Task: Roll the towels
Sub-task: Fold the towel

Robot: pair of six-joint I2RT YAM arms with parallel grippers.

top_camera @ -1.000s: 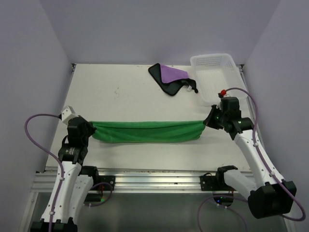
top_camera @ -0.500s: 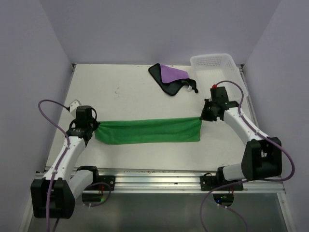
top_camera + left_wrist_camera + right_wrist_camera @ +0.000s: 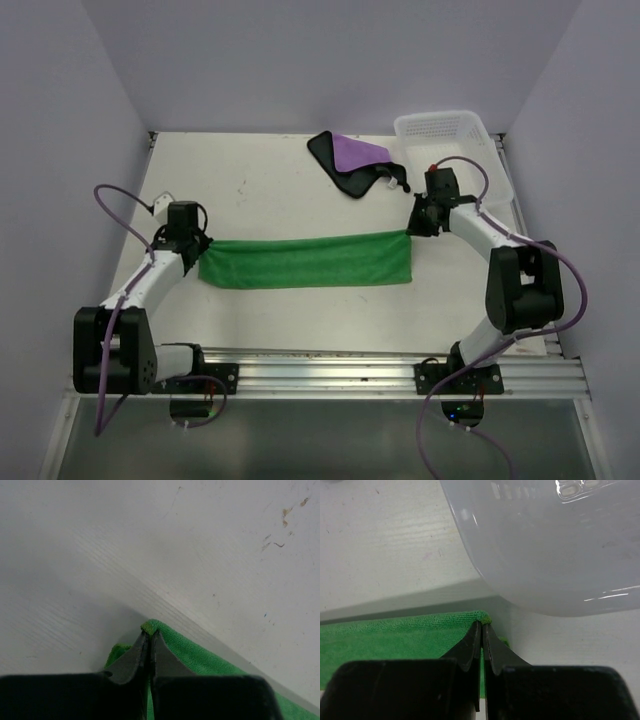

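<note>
The white table (image 3: pixel 260 205) is closed by lilac walls on three sides, with free room toward 6 o'clock. At its middle the green towel (image 3: pixel 305 262), soft and fuzzy, lies as a long flat band. The left gripper (image 3: pixel 199 249) is pinched on its 9 o'clock end, the right gripper (image 3: pixel 410 229) on its 3 o'clock end. The purple towel (image 3: pixel 352 158), black-edged, lies crumpled at 12 o'clock; the white lattice basket (image 3: pixel 447 128) stands at 1 o'clock.

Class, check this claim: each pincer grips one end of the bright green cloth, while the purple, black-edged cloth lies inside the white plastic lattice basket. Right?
Not quite. The top external view shows the purple, black-edged cloth on the table, left of the white plastic lattice basket, not inside it. The rest holds.
</note>
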